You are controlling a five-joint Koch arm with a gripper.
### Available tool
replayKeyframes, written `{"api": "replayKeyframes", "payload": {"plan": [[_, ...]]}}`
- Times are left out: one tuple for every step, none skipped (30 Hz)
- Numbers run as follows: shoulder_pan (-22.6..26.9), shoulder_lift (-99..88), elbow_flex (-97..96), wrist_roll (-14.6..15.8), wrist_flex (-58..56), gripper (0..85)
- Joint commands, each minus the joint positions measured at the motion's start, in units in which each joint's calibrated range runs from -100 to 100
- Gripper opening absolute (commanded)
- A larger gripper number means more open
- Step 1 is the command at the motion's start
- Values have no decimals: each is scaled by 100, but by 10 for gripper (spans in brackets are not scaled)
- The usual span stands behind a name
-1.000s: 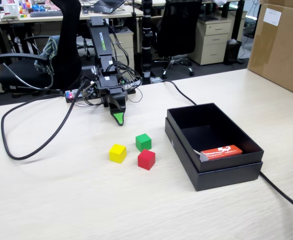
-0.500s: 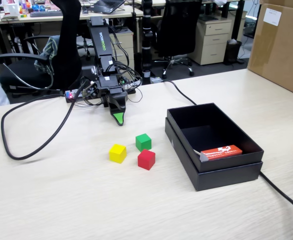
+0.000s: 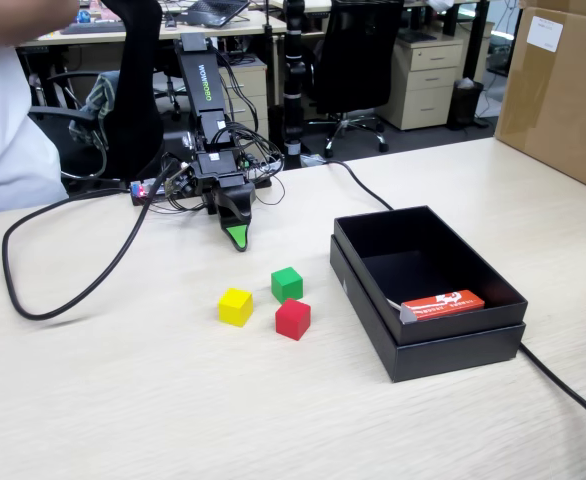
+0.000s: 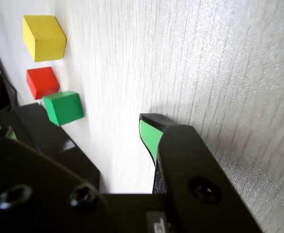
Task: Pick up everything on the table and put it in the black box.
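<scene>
Three small cubes lie close together on the beige table [image 3: 123,400]: yellow [image 3: 235,306], green [image 3: 287,284] and red [image 3: 293,319]. The black box [image 3: 453,345] stands just to their right. My gripper [image 3: 236,238] rests low over the table behind the cubes, tip pointing down, about a cube's width from the green one. The wrist view shows the yellow cube [image 4: 44,37], red cube [image 4: 42,81] and green cube [image 4: 63,107] ahead of the gripper [image 4: 79,124]. Bare table shows between the jaws, and a green-padded fingertip [image 4: 148,136] holds nothing.
A red-orange packet [image 3: 443,301] lies inside the box. A brown carton [image 3: 563,90] stands at the far right. Black cables run across the table at the left [image 3: 63,290] and at the right [image 3: 563,390]. A person in white [image 3: 8,120] is at the left edge.
A person in a white top has come into the fixed view at the left. The arm and the cubes have not moved.
</scene>
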Motion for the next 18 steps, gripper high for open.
{"api": "replayKeyframes", "payload": {"plan": [[-78, 82, 224, 20, -408, 491], [-103, 93, 442, 83, -676, 491], [-112, 104, 669, 151, -927, 491], [-112, 139, 895, 195, -1134, 491], [-112, 277, 1104, 210, -1281, 491], [-112, 426, 1303, 220, -1411, 491], [-127, 621, 1530, 234, -1557, 491], [-156, 804, 1793, 264, -1756, 489], [-181, 1045, 2074, 264, -1989, 489], [-210, 1252, 2391, 264, -2300, 489], [-244, 1470, 2718, 269, -2560, 489], [-283, 1711, 3026, 264, -2784, 489], [-317, 1952, 3352, 259, -3052, 488], [-342, 2193, 3679, 259, -3303, 484], [-371, 2434, 3960, 249, -3519, 476], [-386, 2709, 4232, 244, -3717, 475], [-410, 2985, 4513, 225, -3907, 475], [-440, 3271, 4794, 215, -4097, 475]]}}
